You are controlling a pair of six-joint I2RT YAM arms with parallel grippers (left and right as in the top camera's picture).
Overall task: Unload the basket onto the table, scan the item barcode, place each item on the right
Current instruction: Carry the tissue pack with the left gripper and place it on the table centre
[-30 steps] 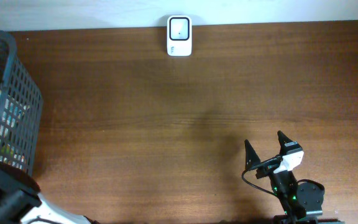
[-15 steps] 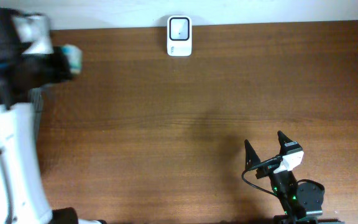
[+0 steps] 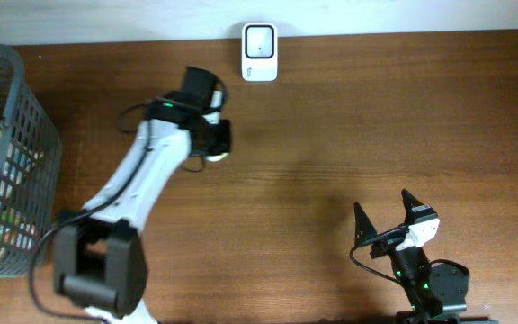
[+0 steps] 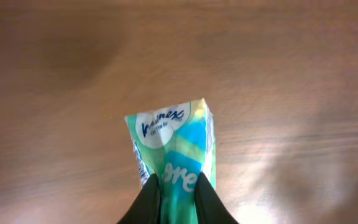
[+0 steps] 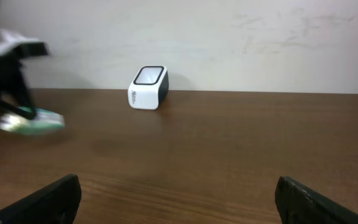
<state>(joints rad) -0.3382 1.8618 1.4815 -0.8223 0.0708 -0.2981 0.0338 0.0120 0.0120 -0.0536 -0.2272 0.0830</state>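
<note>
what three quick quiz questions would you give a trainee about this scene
1. True or false: the left gripper is shut on the tissue pack.
2. Where does the scanner stand? A) at the far edge of the table B) at its centre C) at its near edge
3. Fill in: the right gripper is ___ and holds nothing.
Key: 1 true; 2 A; 3 open.
</note>
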